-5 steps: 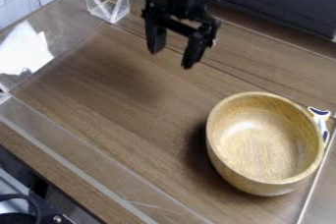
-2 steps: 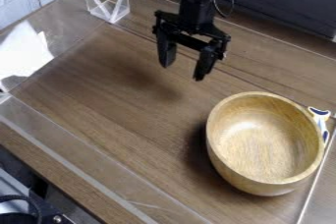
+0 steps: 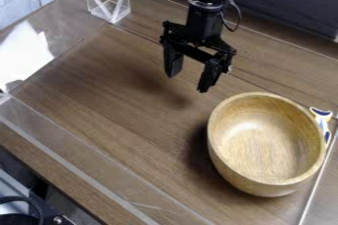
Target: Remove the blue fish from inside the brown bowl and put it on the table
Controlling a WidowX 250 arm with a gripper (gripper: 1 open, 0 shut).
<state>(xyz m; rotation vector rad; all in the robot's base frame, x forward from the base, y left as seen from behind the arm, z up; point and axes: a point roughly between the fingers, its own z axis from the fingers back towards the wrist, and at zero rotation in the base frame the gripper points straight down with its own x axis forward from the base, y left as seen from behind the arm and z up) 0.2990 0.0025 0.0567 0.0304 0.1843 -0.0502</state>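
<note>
One black robot gripper [image 3: 195, 72] hangs over the broad dark-brown wood-grain table [image 3: 106, 101], its fingers pointing down and spread wide with nothing between them. At the far left corner of the tabletop stands a small clear plastic stand [image 3: 109, 4], bent into a V shape, well apart from the arm. A crumpled sheet of clear plastic film [image 3: 24, 53] lies along the left edge. At the right edge, just beside the bowl's rim, a small blue and white object [image 3: 322, 115] pokes into view; too little of it shows to tell what it is. Nothing stands between the gripper and the bowl.

Compared with a second ago, the gripper has shifted to the right and come lower in the picture, nearer the bowl, with its jaws just as wide as before. The bowl and the other things have not moved.

The large round light-tan wooden bowl [image 3: 268, 142] sits at the near right of the table, below and to the right of the open jaws, apart from them. Its smooth hollow shows only bare wood grain.
</note>
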